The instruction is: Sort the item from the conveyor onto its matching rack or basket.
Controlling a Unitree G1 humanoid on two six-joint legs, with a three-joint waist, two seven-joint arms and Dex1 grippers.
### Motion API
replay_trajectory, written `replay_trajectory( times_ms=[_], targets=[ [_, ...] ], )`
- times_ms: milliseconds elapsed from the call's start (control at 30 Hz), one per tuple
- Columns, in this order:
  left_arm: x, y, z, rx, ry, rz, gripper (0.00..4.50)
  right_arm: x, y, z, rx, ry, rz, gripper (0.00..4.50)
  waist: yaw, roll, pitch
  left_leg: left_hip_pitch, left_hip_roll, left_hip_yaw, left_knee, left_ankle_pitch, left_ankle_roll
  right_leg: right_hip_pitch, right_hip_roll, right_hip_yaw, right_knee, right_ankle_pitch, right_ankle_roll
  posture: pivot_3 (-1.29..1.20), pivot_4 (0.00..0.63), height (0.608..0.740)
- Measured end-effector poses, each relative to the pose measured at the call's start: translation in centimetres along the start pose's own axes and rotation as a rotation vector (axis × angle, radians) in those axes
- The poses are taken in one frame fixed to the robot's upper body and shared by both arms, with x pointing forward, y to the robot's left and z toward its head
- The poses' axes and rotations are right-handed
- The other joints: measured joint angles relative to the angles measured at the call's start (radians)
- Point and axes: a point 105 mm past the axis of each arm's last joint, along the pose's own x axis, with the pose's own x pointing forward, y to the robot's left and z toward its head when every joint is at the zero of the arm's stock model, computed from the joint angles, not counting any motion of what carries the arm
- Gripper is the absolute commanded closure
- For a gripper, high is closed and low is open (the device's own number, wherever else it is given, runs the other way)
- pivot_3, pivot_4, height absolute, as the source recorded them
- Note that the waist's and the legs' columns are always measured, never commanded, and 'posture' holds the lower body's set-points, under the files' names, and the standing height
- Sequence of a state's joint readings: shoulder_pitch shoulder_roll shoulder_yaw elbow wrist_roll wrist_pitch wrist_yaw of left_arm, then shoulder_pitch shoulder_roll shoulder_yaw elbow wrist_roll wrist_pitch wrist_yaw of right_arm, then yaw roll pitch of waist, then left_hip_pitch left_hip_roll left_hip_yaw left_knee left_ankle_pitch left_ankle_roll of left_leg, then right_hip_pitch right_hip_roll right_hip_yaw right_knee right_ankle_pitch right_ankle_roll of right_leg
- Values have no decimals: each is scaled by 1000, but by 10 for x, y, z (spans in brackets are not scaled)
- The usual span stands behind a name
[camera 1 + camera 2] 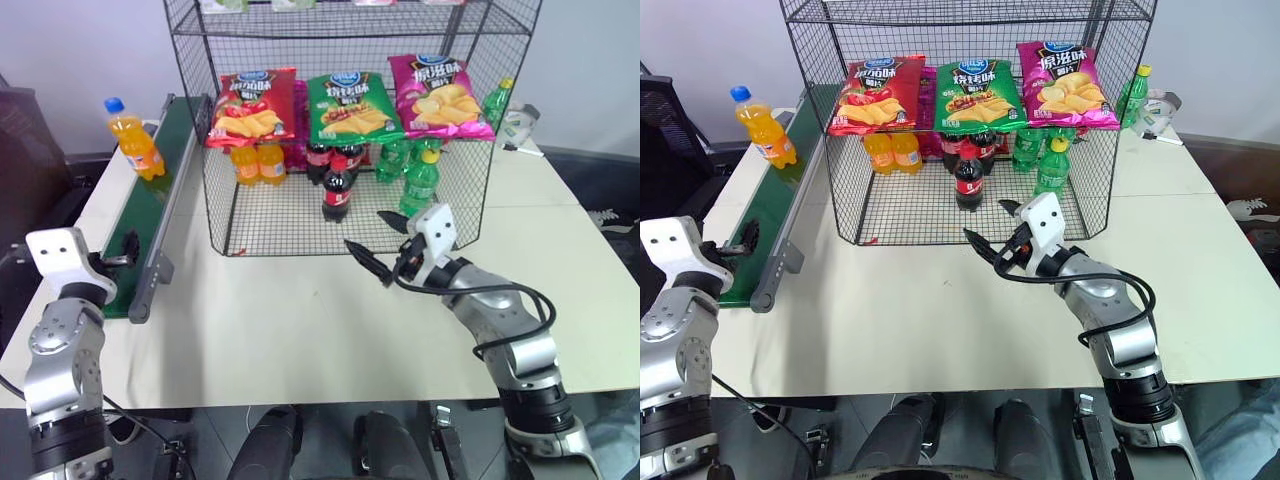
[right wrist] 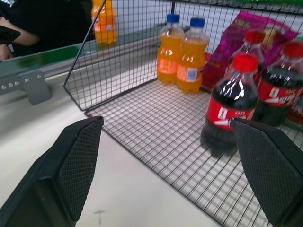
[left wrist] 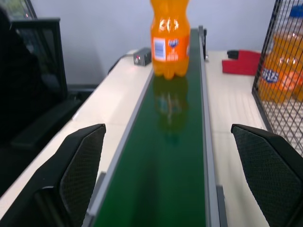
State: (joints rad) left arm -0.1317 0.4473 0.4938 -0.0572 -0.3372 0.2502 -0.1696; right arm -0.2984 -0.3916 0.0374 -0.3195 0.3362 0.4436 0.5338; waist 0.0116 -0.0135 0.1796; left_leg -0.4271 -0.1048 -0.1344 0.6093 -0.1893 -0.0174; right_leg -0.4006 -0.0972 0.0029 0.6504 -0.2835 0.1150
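Black-fingered left gripper [image 1: 118, 252] open, level over conveyor [image 1: 150, 200] end, facing orange bottle [image 1: 133, 138]

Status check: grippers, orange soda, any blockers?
Left gripper open, at conveyor near end. Right gripper open, empty, facing rack. Orange soda upright at belt's far end. Nothing between.

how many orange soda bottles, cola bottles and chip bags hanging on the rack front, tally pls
orange soda bottles: 3, with 1 on the conveyor and 2 in the rack
cola bottles: 3, all in the rack
chip bags: 3, one each red, green and magenta
total: 9
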Motion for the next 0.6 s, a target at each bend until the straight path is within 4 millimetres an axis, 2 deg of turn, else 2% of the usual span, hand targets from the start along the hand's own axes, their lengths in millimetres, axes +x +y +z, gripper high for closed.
replay_trajectory(
  times_ms=[600],
  targets=[
    [1,5,1,28,-35,18,52,2,-2,-3,-40,11,24,0,0,0,0,0,0,0,0,0,0,0,0,0,0,0,0,0,150,740]
  ],
)
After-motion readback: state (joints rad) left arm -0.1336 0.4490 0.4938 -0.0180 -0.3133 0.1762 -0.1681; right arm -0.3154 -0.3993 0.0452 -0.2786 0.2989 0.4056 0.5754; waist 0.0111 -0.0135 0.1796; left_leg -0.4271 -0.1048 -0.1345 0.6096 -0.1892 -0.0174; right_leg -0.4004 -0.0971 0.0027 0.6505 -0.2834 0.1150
